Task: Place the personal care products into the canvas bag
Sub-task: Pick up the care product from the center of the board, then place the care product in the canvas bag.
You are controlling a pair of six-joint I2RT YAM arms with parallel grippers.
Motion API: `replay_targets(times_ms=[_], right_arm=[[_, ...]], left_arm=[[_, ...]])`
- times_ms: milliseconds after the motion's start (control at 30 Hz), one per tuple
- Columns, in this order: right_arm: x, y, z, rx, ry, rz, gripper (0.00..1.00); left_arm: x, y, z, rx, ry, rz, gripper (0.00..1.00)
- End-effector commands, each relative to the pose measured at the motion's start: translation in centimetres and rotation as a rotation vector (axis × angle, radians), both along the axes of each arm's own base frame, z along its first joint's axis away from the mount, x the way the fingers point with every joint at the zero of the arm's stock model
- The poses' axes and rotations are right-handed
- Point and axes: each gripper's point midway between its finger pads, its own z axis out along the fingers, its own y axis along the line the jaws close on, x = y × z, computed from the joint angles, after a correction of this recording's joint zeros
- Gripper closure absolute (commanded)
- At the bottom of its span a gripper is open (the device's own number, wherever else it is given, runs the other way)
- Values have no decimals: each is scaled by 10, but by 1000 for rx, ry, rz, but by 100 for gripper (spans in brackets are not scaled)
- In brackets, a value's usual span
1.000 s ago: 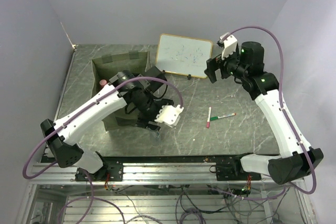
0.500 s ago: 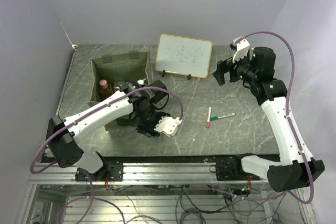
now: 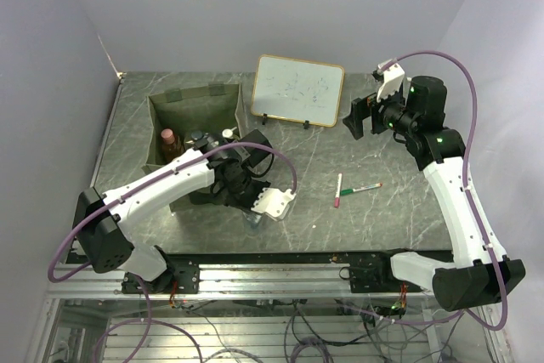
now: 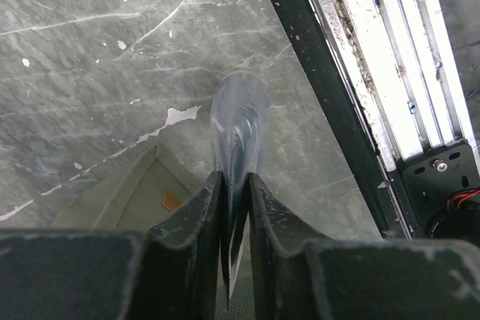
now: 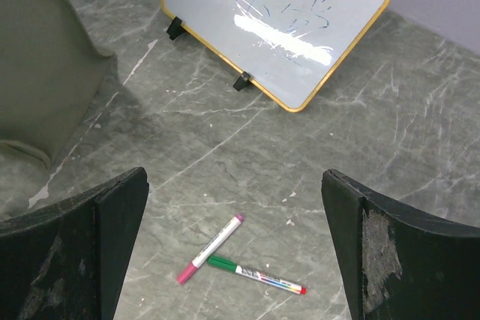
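Note:
A small clear bottle (image 4: pixel 238 114) stands on the table in front of the canvas bag's right corner, and my left gripper (image 4: pixel 234 182) is shut on it, jaws squeezing its near end. In the top view the left gripper (image 3: pixel 254 212) sits low at that corner. The olive-green canvas bag (image 3: pixel 183 110) stands open at the back left. Inside it I see an amber bottle with a pink cap (image 3: pixel 167 138), a dark-capped one (image 3: pixel 197 138) and a white cap (image 3: pixel 228 133). My right gripper (image 3: pixel 358 118) hangs high at the right, open and empty (image 5: pixel 234 181).
A wood-framed whiteboard (image 3: pixel 297 89) stands at the back centre. A red marker (image 3: pixel 338 190) and a green marker (image 3: pixel 365 186) lie crossed mid-table, also below the right gripper (image 5: pixel 214 249). The black table edge and metal rail (image 4: pixel 360 110) run just right of the held bottle.
The left gripper has closed from wide open onto the clear bottle by the bag's front corner. The right arm shifted slightly right a second ago and has since held still.

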Motion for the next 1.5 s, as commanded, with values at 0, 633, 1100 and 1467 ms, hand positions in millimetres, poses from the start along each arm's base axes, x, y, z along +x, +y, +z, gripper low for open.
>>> replay_targets(times_ms=[0, 633, 1100, 1467], right_arm=[[1, 1, 2, 20, -7, 5, 0], [9, -2, 1, 2, -10, 1, 0], [13, -1, 1, -1, -9, 5, 0], [14, 1, 0, 6, -1, 11, 0]], left_arm=[[3, -17, 21, -93, -15, 11, 78], [35, -61, 115, -324, -65, 128, 93], [77, -69, 238, -606, -207, 234, 93], [106, -15, 319, -804, -336, 362, 93]])
